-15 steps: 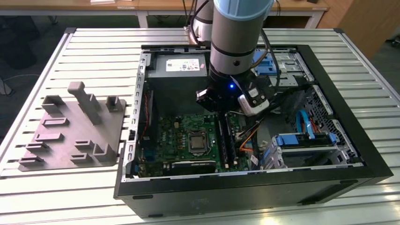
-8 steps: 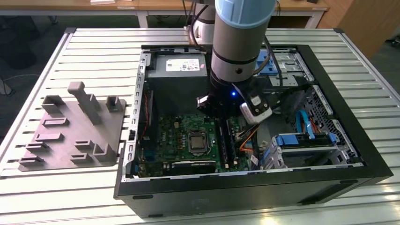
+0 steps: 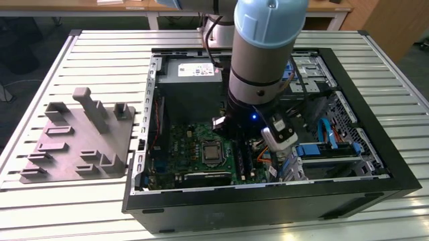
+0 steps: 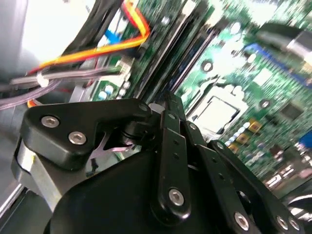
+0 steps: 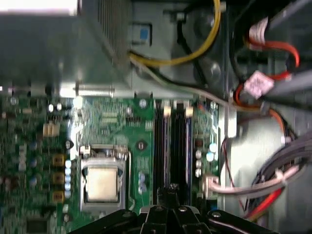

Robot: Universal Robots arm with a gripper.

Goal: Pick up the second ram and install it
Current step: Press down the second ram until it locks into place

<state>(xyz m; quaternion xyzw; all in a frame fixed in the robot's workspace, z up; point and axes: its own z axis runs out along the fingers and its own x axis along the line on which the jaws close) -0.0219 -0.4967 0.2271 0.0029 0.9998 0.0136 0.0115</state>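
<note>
My gripper (image 5: 170, 191) is deep inside the open computer case (image 3: 375, 165), over the memory slots of the green motherboard (image 3: 191, 145). Both wrist views show its black fingers drawn together, shut, with no gap between the tips (image 4: 168, 100). Directly under the tips runs a long dark strip, the second ram (image 5: 178, 141), standing in a slot beside another dark strip. In the second wrist view the ram (image 4: 187, 53) leads away from the fingertips. Whether the tips touch its top edge I cannot tell. In the exterior view the gripper shows below the arm's wrist (image 3: 258, 113).
A grey fixture plate (image 3: 80, 145) lies on the slatted table at the exterior view's left. The processor socket (image 5: 100, 183) sits beside the slots. Orange, yellow and grey cables (image 5: 273, 185) crowd the slots' other side. The grey power-supply box (image 3: 191, 80) fills the case's far end.
</note>
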